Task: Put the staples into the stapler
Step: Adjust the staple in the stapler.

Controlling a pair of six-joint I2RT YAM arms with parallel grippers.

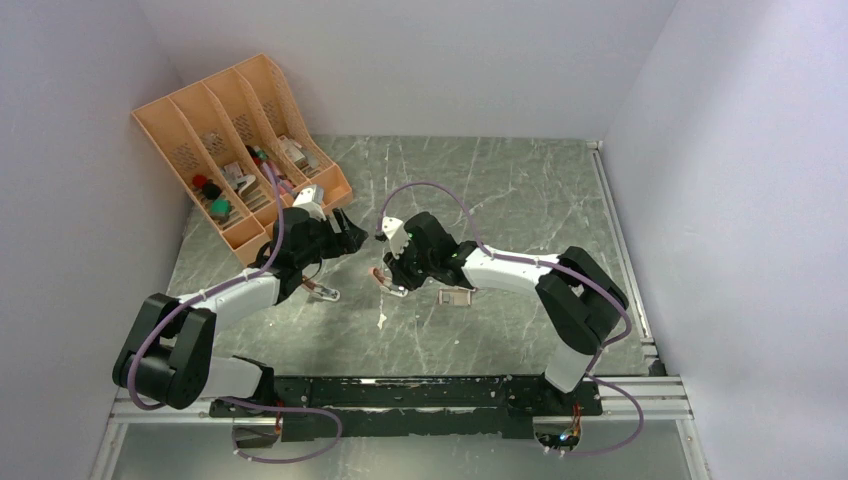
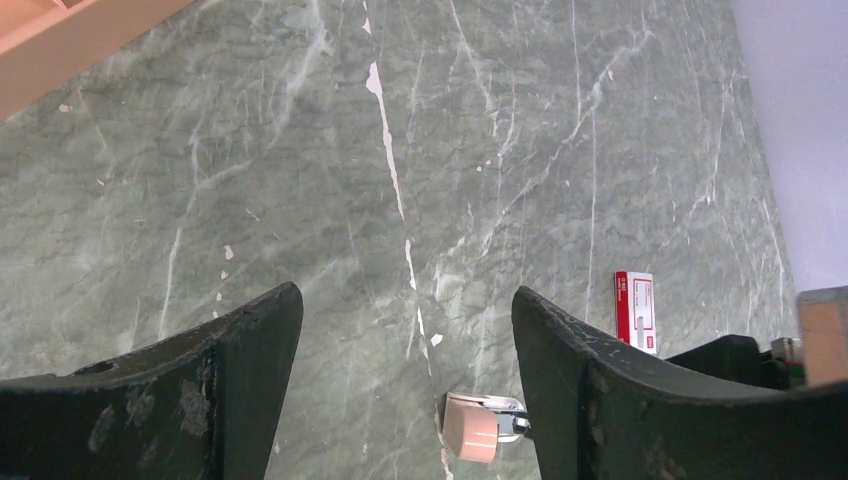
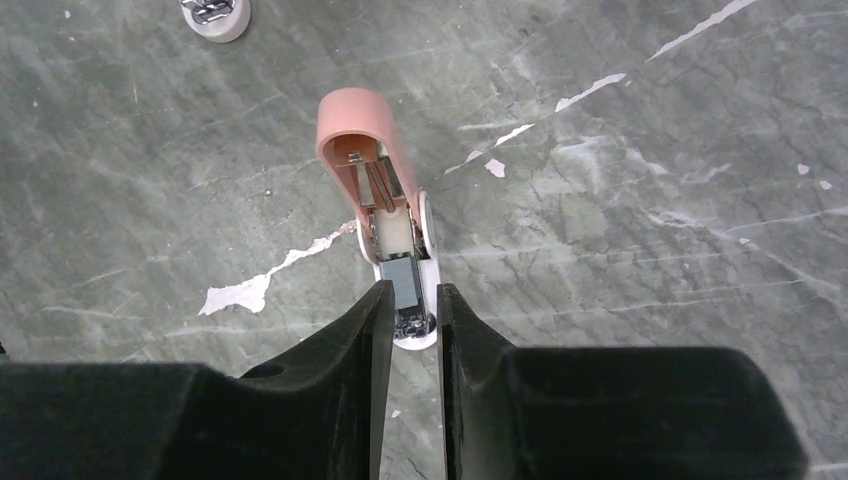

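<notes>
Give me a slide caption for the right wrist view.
The right gripper hovers over the open pink stapler on the marbled table.

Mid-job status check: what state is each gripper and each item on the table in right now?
Left gripper: open, empty, above the table.
Right gripper: part open, just above the open pink stapler's base end.
Open pink stapler: lid swung back, channel exposed; staples inside unclear.
Second pink stapler: lying on the table, ungripped; open or closed unclear.
Red-and-white cardboard staple box: flat on the table, untouched.
Orange plastic desk organiser: upright, compartments holding items.
</notes>
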